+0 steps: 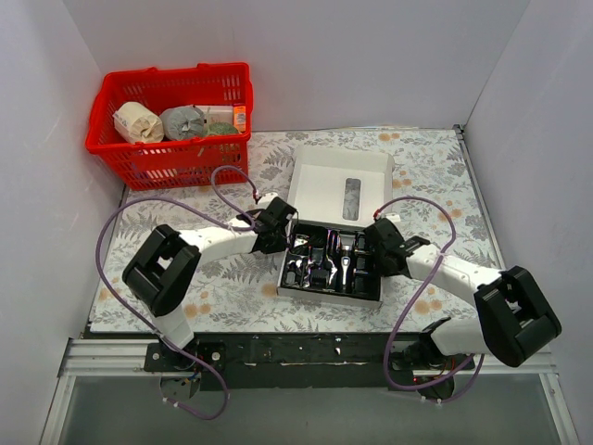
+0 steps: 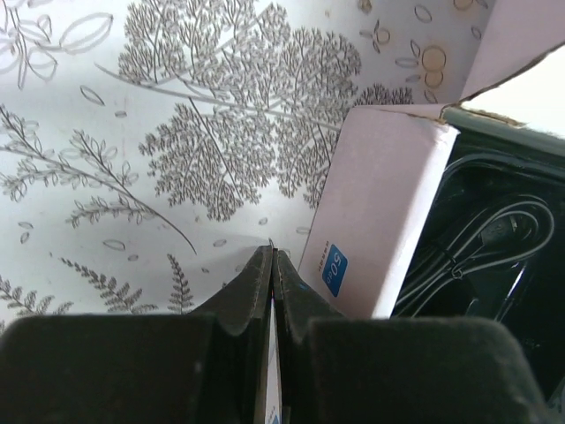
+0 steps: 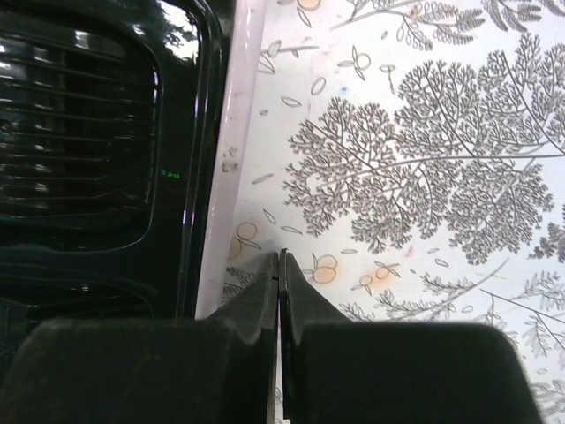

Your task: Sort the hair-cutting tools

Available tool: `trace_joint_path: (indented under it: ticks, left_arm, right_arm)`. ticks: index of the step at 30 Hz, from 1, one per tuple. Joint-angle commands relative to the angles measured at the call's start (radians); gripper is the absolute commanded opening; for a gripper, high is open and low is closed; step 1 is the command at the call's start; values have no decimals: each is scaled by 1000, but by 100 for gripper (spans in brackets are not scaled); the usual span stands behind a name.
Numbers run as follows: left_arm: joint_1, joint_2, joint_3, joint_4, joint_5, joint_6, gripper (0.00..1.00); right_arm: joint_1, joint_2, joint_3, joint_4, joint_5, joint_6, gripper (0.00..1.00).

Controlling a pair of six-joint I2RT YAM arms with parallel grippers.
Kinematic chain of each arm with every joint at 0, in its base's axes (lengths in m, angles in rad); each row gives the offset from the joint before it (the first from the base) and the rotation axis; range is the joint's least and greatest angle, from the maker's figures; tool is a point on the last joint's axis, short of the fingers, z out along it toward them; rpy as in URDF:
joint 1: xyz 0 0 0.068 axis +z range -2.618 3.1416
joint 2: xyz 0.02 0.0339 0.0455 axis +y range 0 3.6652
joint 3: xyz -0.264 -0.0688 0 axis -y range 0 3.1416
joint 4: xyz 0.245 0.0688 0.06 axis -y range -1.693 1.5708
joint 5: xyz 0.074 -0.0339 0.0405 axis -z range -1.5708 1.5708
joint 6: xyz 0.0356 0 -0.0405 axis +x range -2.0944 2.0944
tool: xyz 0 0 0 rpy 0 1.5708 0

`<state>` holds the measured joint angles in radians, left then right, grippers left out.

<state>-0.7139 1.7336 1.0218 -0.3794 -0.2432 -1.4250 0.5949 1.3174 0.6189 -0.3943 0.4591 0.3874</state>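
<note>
Open box [image 1: 320, 181] between the arms, its black tray [image 3: 201, 106] holding the tools. We count one clipper [image 1: 345, 262] near the tray's middle, its long axis running near-to-far in the top view, and one cord [image 2: 494, 237] coiled at the tray's left end. The combs [image 1: 313, 271] are black on black and we cannot count them. The left gripper [image 2: 272, 265] hangs just outside the box's left wall and the right gripper [image 3: 279, 265] just outside its right wall. Both have fingers pressed together on nothing. The tools lie inward of each, and we judge the clipper nearer the right arm.
</note>
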Motion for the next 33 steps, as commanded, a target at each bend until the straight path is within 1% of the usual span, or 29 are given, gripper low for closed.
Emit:
trace_joint_path:
  ticks: [1, 2, 3, 5, 6, 7, 8, 9, 11, 12, 13, 14, 15, 19, 22, 23, 28, 31, 32, 33]
  left_arm:
    - [-133, 0, -54, 51, 183, -74, 0]
    - [-133, -6, -39, 40, 174, -69, 0]
    - [-131, -14, -23, 27, 136, -62, 0]
    - [-130, -16, 36, -77, 66, -39, 0]
    - [-122, -3, 111, -122, -6, -31, 0]
    - [-111, 4, 147, -200, -27, -23, 0]
    - [-98, 9, 177, -229, -42, -14, 0]
    - [-60, 7, 223, -251, -44, 4, 0]
    - [-10, -12, 244, -268, -15, 21, 0]
    - [48, -25, 245, -259, 4, 41, 0]
    - [80, -46, 247, -236, 54, 49, 0]
    - [112, -49, 251, -230, 74, 58, 0]
    - [170, -49, 259, -227, 96, 67, 0]
    - [275, -2, 357, -248, 137, 133, 0]
    - [341, 73, 426, -247, 162, 173, 0]
    - [365, 120, 472, -239, 182, 179, 0]
    - [403, 256, 592, -196, 272, 218, 0]
    - [406, 332, 664, -190, 326, 228, 0]
    - [406, 349, 679, -188, 334, 230, 0]
    - [406, 372, 702, -187, 343, 233, 0]
  right_arm:
    - [39, -24, 22, 124, -160, 31, 1]
    - [39, -38, 27, 117, -155, 31, 1]
    - [39, -47, 33, 111, -142, 31, 1]
    - [37, -76, 68, 83, -119, 25, 1]
    - [28, -83, 85, 66, -96, 13, 1]
    - [20, -90, 108, 40, -88, 5, 1]
    - [10, -98, 148, 28, -82, -4, 1]
    - [-22, -101, 174, 14, -83, -19, 1]
    - [-62, -106, 232, -17, -94, -38, 1]
    - [-111, -107, 248, -17, -112, -53, 1]
    - [-138, -107, 261, -15, -128, -59, 1]
    - [-164, -104, 292, -8, -144, -64, 1]
    - [-219, -98, 306, -5, -175, -73, 1]
    - [-343, -44, 386, 2, -235, -85, 1]
    - [-414, 25, 449, 6, -250, -84, 1]
    - [-426, 55, 462, 15, -246, -76, 1]
    - [-518, 164, 538, 66, -296, -70, 1]
    - [-567, 216, 535, 130, -405, -71, 1]
    - [-584, 230, 530, 147, -481, -73, 1]
    - [-584, 243, 528, 159, -511, -73, 1]
